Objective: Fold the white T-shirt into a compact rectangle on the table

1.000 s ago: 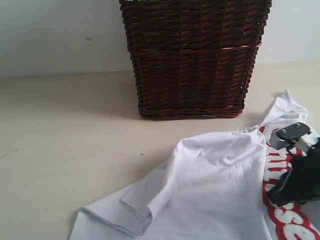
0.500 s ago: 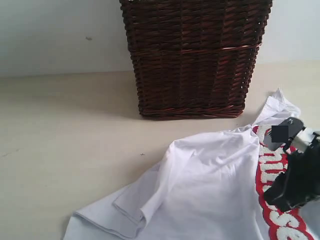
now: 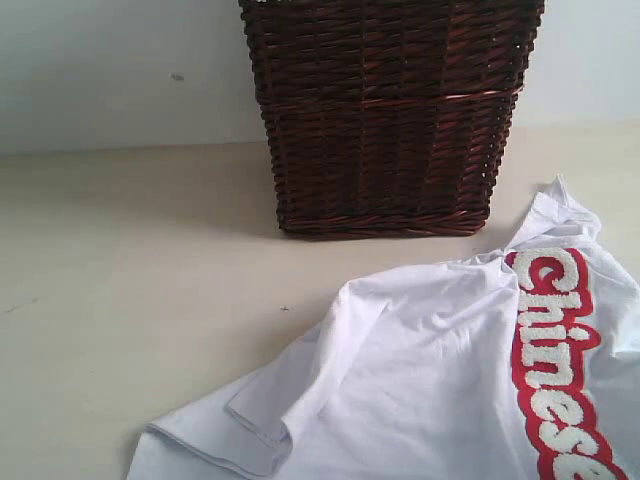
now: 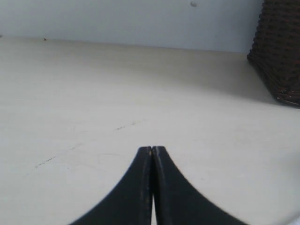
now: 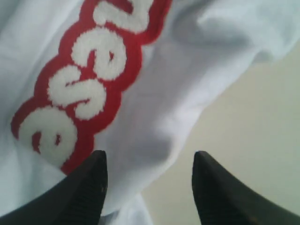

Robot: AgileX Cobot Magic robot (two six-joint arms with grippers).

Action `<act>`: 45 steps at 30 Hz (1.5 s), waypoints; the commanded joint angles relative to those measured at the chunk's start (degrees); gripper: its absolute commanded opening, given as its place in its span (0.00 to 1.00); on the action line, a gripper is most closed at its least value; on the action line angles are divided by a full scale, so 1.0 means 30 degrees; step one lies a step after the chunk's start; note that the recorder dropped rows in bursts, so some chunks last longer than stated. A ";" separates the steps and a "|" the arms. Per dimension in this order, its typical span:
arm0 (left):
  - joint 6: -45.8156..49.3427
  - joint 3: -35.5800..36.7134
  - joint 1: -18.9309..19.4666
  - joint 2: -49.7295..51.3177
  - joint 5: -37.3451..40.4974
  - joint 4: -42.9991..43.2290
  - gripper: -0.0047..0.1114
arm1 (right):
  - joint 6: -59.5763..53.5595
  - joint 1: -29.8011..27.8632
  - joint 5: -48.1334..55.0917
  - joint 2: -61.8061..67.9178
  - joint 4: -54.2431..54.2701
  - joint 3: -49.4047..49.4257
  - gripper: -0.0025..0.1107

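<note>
Behind the shirt: a tall, dark brown wicker basket [image 3: 385, 115] stands on the table [image 3: 130, 260], with a pale wall [image 3: 120, 70] behind it; the basket's top runs out of the exterior view.
In the way: the basket's front face rises just beyond the shirt's far edge, with a strip of table between them.
Shirt position: the white T-shirt [image 3: 430, 380] lies on the table in front of the basket, spread toward the basket's right side.
Shirt look: rumpled and unfolded, with soft ridges; a sleeve [image 3: 265, 420] is doubled over at the corner farthest from the basket, and a peak of cloth points up near the basket's right front corner.
Lettering: fuzzy white letters outlined in red [image 3: 550, 350] run away from the basket.
Right gripper: the right gripper [image 5: 150, 154] hovers over the end of the lettering, jaws about half open, with nothing between them.
Left gripper: the left gripper [image 4: 152, 150] sits well above bare table to the left of the basket, jaws pressed together and holding nothing.
Edges: the shirt runs out of the exterior view on its near and right sides.
Open room: pale table surface spreads broadly to the left of the basket and in front of it.
</note>
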 commanded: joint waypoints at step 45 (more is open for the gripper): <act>-0.0012 -0.0040 -0.0100 -0.0123 -0.0073 -0.0086 0.04 | -0.7728 0.7779 -0.9318 0.5065 1.0395 0.0091 0.02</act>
